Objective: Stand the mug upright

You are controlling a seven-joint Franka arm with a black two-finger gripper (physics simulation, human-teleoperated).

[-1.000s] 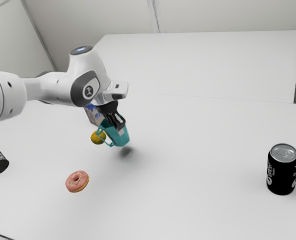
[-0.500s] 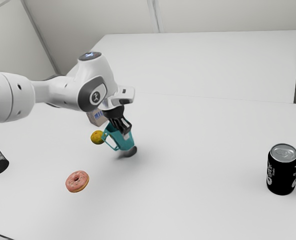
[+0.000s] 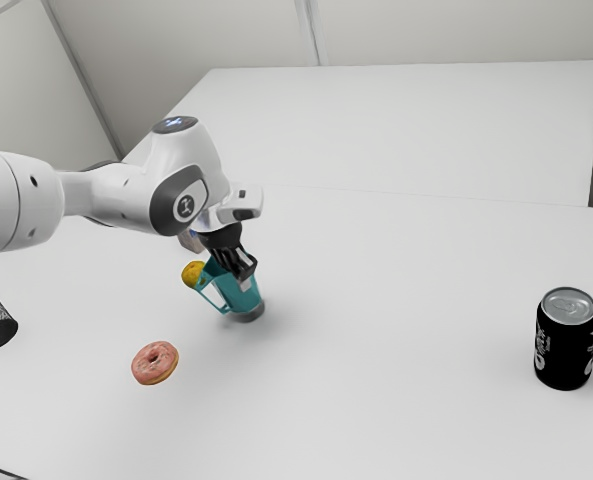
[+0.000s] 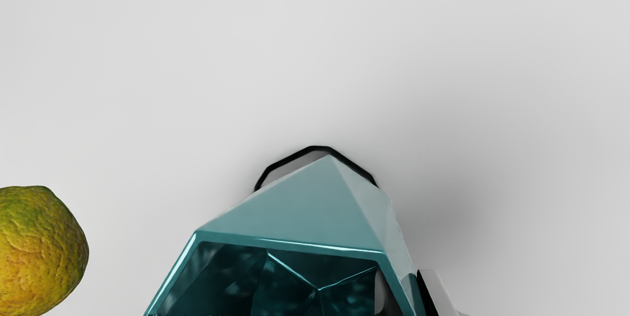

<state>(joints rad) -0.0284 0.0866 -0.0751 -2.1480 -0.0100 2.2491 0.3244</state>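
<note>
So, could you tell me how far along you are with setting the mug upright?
Done, it seems: the mug is gripped by its wall between my fingers, mouth upward, base toward the table. In hand: straightening it, since it leans in the exterior view. Left: settling it flat and letting go; I can't tell whether the base touches down.

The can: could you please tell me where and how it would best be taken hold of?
Probably by the upper body of the can, just below its silver top, coming down from above and closing on two opposite sides. It stands upright, and its round, nearly straight wall should suit that pinch.
</note>
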